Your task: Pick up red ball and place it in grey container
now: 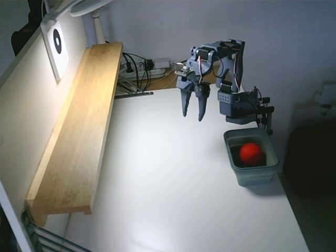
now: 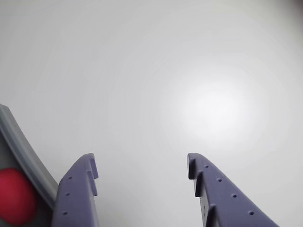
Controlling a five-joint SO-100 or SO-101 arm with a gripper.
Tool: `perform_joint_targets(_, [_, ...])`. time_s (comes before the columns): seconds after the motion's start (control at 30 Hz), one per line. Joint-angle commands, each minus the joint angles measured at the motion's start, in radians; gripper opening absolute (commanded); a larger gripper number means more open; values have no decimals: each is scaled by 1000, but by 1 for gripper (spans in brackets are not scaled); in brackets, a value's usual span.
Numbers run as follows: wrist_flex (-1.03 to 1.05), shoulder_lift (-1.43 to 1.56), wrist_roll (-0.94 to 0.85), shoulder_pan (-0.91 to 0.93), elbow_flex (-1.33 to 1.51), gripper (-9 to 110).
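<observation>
One white table (image 1: 173, 194), wooden shelf (image 1: 79, 131) alongside.

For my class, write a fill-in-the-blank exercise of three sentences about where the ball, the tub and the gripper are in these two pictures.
1. The small, smooth red ball lies ____ the grey-green rectangular plastic tub.
2. The purple two-finger gripper holds ____ between its fingers.
3. In the fixed view, the tub stands to the ____ of the gripper.

Missing words: inside; nothing; right
</observation>
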Motion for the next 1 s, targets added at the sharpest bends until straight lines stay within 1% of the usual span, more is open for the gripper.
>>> perform_joint_targets(0.0, [48,61,3,82,-64,20])
perform_joint_targets(0.57, [291,129,3,505,-159,8])
perform_joint_targets(0.97, [429,167,3,745,-213,2])
